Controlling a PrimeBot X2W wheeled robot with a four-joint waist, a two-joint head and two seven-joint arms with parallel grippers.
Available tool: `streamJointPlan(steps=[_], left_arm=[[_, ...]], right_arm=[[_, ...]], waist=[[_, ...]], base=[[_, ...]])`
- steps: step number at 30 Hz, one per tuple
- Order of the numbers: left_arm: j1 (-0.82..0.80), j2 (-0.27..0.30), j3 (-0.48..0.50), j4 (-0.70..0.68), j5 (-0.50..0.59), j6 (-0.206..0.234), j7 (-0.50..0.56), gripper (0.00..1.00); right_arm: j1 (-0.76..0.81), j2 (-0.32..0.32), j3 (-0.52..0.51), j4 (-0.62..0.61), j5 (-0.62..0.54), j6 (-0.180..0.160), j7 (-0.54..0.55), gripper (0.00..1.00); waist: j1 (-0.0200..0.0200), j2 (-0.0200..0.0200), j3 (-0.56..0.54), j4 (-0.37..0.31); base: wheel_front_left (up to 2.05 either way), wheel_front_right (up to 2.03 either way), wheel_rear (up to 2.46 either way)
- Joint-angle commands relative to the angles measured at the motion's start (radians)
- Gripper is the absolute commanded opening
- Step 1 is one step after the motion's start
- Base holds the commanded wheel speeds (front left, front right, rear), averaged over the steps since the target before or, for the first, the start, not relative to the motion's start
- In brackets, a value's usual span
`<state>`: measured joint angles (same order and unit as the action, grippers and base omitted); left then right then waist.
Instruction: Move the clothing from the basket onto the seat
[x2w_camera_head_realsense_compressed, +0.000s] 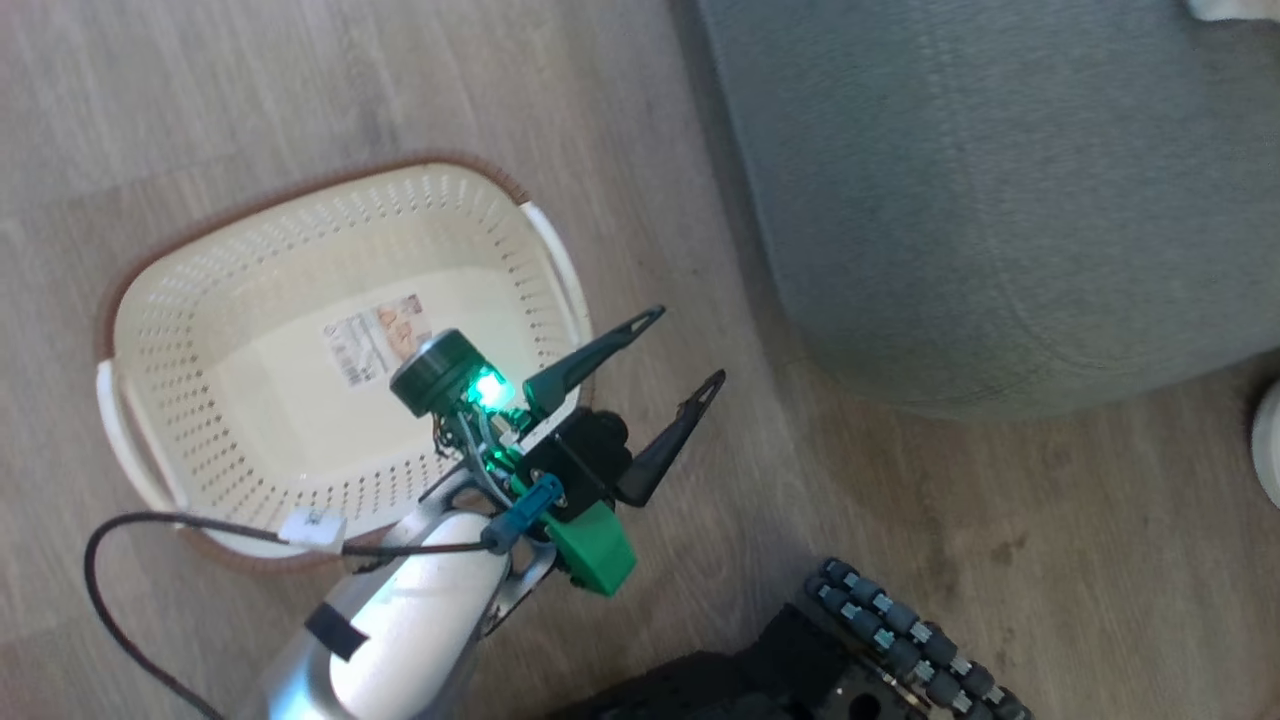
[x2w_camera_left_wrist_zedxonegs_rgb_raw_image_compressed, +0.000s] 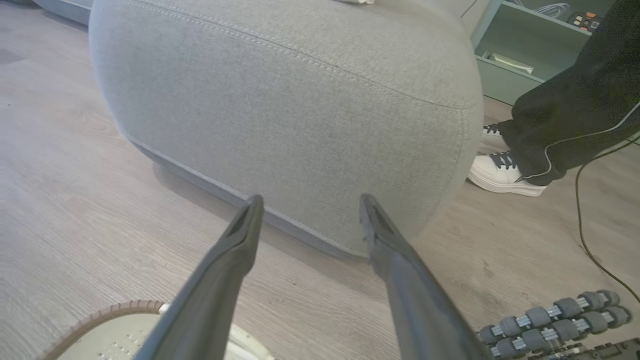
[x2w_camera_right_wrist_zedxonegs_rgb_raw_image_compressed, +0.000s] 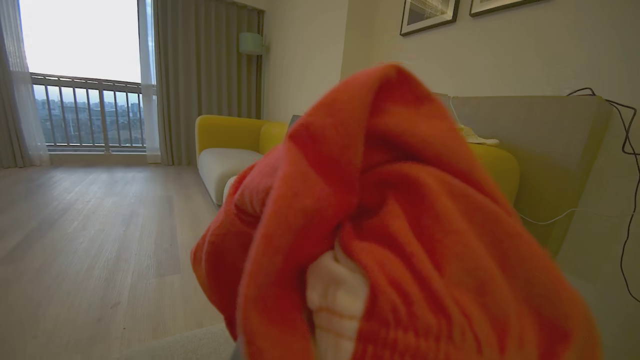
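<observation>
- One red garment (x2w_camera_right_wrist_zedxonegs_rgb_raw_image_compressed: 400, 200) is bunched right against the right wrist camera. Its peak points up and its bulk runs down to the lower right, with white trim (x2w_camera_right_wrist_zedxonegs_rgb_raw_image_compressed: 335, 295) at the bottom middle. It has no clear long axis.
- The right gripper is pinched on that bundle, and its fingers are buried under the cloth.
- The left gripper (x2w_camera_head_realsense_compressed: 685, 350) stands spread wide above the basket's right end. Its forearm rises from the lower left of the head view, and the fingers point up-right toward the seat.
- The basket (x2w_camera_head_realsense_compressed: 200, 300) sits on the wood floor (x2w_camera_head_realsense_compressed: 300, 80). Its long axis runs handle to handle, from lower left up to the right. Its bare bottom shows a label sticker (x2w_camera_head_realsense_compressed: 375, 335).
- The seat (x2w_camera_head_realsense_compressed: 1000, 200) lies beyond a strip of floor, with its rounded corner facing the left fingers.
- A pale scrap (x2w_camera_head_realsense_compressed: 1230, 8) on the seat's far edge is cut off, so I cannot tell what it is.
- Past the corner stand a person's white shoe (x2w_camera_left_wrist_zedxonegs_rgb_raw_image_compressed: 500, 175) and dark trouser leg (x2w_camera_left_wrist_zedxonegs_rgb_raw_image_compressed: 575, 110).
</observation>
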<state>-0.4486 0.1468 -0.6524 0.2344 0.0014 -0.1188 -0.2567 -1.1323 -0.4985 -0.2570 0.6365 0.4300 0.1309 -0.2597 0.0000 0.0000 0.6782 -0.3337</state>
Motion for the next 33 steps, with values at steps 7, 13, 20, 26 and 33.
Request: streamJointPlan(steps=[7,13,20,26,33], left_arm=[[-0.022,-0.005,0.017,-0.039,0.001,0.026,-0.005,1.0],[-0.022,-0.018,0.033,-0.038,-0.03,0.034,-0.005,1.0],[-0.019,-0.035,0.034,-0.051,-0.029,0.036,-0.005,1.0],[-0.012,-0.038,0.034,-0.047,-0.029,0.032,-0.005,1.0],[-0.009,-0.041,0.037,-0.04,-0.028,0.029,-0.005,1.0]], right_arm=[[-0.075,-0.042,-0.063,0.133,-0.031,0.0,-0.002,0.0],[-0.098,-0.026,-0.076,0.236,-0.079,0.0,-0.002,0.0],[-0.104,-0.011,-0.07,0.386,-0.127,0.0,-0.002,0.0],[-0.107,0.0,-0.062,0.439,-0.164,0.0,-0.002,0.0],[-0.092,0.015,-0.053,0.451,-0.181,0.0,-0.002,1.0]], waist=[[0.0,0.0,0.067,0.07],[0.0,0.0,0.097,0.1],[0.0,0.0,0.109,0.118],[0.0,0.0,0.103,0.121],[0.0,0.0,0.074,0.112]], base=[[0.0,0.0,0.0],[0.0,0.0,0.0],[0.0,0.0,0.0],[0.0,0.0,0.0],[0.0,0.0,0.0]])
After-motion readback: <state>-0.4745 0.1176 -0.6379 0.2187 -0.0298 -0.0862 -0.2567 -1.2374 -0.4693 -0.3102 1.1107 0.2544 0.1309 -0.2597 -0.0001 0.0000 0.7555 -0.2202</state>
